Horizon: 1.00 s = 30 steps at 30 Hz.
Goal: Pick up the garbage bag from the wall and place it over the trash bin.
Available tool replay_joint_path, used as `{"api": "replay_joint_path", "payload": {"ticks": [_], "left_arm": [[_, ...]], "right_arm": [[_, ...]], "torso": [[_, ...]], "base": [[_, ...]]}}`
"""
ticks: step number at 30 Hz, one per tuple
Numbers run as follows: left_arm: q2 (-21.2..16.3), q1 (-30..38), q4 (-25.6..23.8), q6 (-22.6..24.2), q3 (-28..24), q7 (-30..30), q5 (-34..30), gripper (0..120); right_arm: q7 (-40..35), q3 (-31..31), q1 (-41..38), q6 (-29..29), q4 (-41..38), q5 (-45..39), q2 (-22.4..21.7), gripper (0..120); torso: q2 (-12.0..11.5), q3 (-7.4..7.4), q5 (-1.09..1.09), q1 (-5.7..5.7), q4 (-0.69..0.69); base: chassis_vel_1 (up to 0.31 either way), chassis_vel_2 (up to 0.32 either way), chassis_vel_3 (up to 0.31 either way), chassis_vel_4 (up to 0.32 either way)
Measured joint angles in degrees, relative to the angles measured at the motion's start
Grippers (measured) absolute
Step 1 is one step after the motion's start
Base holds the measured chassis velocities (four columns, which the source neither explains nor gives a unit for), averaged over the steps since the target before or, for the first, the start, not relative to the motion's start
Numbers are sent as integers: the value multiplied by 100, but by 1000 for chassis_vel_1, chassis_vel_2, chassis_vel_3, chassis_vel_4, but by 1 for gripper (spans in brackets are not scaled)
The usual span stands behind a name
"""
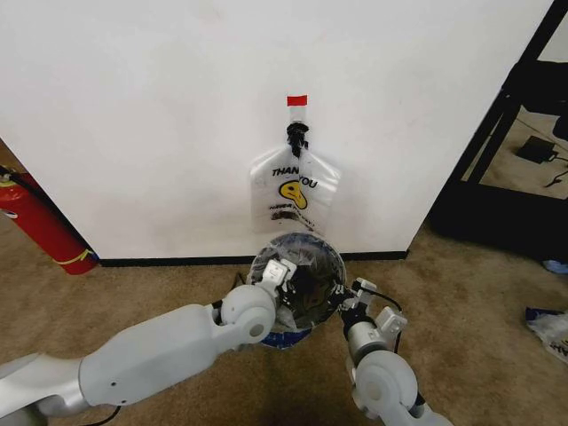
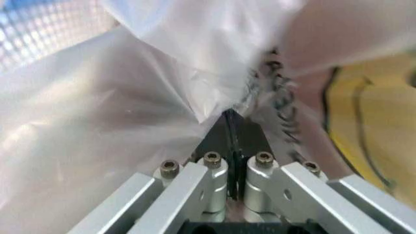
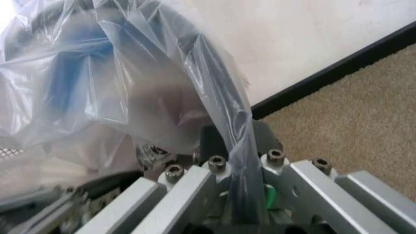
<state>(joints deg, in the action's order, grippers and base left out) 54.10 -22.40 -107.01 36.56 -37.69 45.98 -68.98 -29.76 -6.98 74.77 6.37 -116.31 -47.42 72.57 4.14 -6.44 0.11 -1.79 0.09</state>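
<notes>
While head cam shows trash bin (image 1: 297,266) by wall (image 1: 160,115) | L wrist: jaws pinch garbage bag (image 2: 130,122) | R wrist: jaws clamp bag rim.

Both arms are light grey w/ smooth round shells and ball-shaped joints. The left arm (image 1: 160,351) is thick and tube-like; the right arm (image 1: 382,373) has a round disc at its joint and a thin black cable near the wrist. Each wrist has silver metal bars w/ hex-head screws over a black base.
</notes>
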Motion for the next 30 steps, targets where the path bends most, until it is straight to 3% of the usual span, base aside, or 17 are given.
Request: {"api": "replay_joint_path", "payload": {"ticks": [6,15,30], "left_arm": [[268,74,242,-40,-51,6,20,0],[737,259,1127,-59,-350,-84,129,0],[957,214,1473,-132,-432,-147,315,0]], "right_arm": [[0,35,13,0,0,21,16,0],[-3,112,95,26,-177,20,-32,0],[-41,100,171,54,-337,-309,44,0]], "torso": [[0,0,-2,0,1],[0,0,-1,-1,0],[0,0,0,0,0]], "base": [[0,0,0,0],[0,0,0,0],[0,0,0,0]]}}
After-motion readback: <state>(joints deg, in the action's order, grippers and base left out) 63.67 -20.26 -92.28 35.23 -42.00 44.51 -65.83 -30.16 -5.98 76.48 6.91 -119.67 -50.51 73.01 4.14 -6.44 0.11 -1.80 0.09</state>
